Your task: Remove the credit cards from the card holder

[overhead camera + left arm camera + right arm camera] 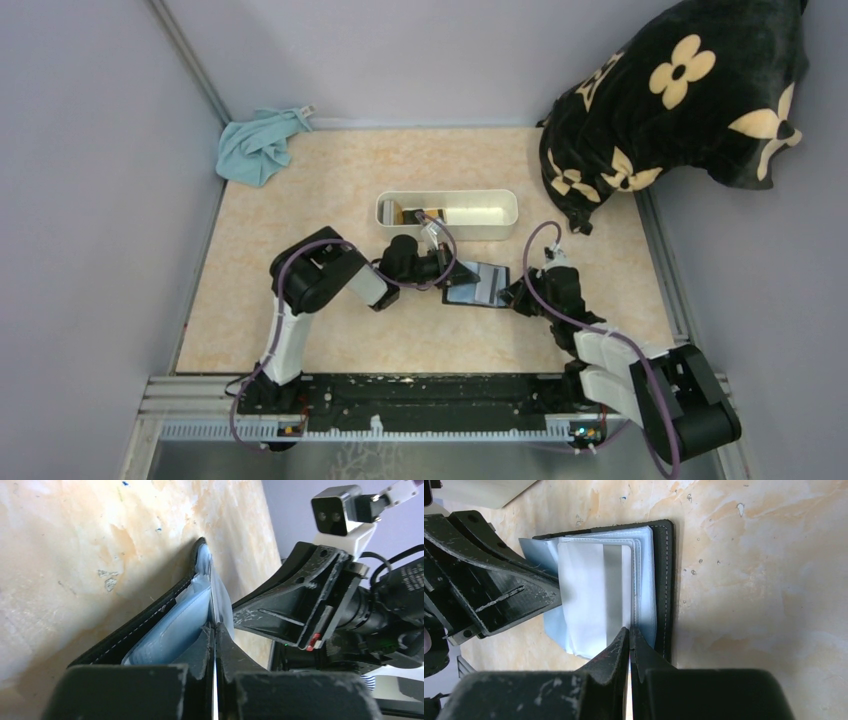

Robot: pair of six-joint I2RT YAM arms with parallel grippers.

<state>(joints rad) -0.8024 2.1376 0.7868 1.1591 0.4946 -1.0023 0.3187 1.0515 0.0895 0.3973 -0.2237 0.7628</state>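
card holder (481,284): open flat on table (300,200), centre, just near of white tray (447,229), between both grippers | left gripper (447,283): jaws together, clamped on greyish-blue credit card (538,555) sticking out of holder's left edge | right gripper (513,296): jaws together, pinching holder's clear inner pocket, right side

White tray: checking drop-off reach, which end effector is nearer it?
Left. The left end effector sits just in front of the white tray, at the card holder's left edge; the right end effector is farther, at its right edge.
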